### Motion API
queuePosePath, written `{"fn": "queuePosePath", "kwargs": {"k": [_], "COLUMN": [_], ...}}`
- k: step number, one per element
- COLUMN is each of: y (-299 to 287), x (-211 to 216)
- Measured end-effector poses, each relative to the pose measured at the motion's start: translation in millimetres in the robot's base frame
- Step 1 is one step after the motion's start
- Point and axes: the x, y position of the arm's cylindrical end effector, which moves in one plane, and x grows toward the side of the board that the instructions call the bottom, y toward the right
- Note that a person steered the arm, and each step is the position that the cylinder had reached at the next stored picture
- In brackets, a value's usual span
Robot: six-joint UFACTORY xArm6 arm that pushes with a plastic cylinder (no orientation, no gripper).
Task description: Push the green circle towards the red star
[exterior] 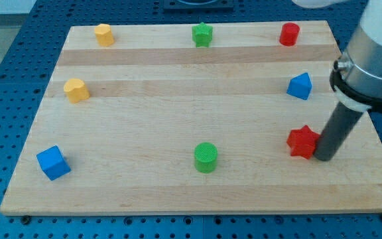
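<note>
Touching red star (302, 141): my tip (323, 157).

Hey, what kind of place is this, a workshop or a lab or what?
Probably a robotics lab bench. A wooden board lies on a blue perforated table, small coloured blocks like the green circle are scattered on it, and my tip sits beside the red star.

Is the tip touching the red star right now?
Cannot tell. In the camera view my tip meets the red star's right edge with no visible gap, but overlap could hide one.
</note>
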Motion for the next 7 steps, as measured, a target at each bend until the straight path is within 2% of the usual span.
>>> {"fn": "queuePosePath", "kwargs": {"k": [2,3,4,5,6,7], "y": [-94.2,-116.5,-123.9,-158.9,-222.3,-244.3], "x": [-29.5,-31.8,4.8,35.1,38.3,36.3]}}
